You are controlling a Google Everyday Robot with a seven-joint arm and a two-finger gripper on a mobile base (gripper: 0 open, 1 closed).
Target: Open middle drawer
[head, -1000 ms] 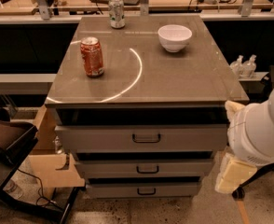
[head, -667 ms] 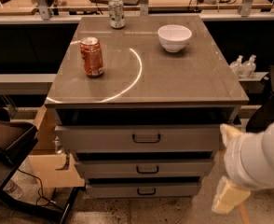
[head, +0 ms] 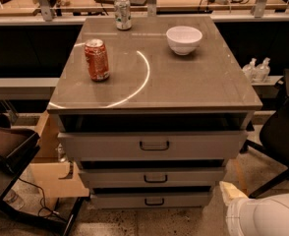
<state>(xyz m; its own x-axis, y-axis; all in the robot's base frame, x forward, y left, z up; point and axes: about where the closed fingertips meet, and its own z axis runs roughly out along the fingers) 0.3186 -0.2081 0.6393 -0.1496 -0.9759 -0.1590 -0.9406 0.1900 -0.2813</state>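
The middle drawer (head: 184, 177) is the second of three grey-beige drawer fronts in the cabinet, with a small dark loop handle (head: 156, 179). It looks shut, with a dark gap above it. The top drawer (head: 193, 145) and the bottom drawer (head: 184, 200) are above and below it. My gripper (head: 231, 191) shows only as a cream tip on the white arm (head: 265, 216) at the bottom right. It is to the right of the bottom drawer, touches nothing, and is well apart from the middle handle.
On the cabinet top (head: 184, 82) stand a red can (head: 97, 59), a green-white can (head: 122, 13) and a white bowl (head: 184, 38). A black chair (head: 284, 132) is at the right. A cardboard box (head: 51, 168) and a dark bag (head: 9, 141) are at the left.
My arm has dropped down and back toward the bottom right corner, away from the right side of the drawers. The drawers and the things on top have not moved.
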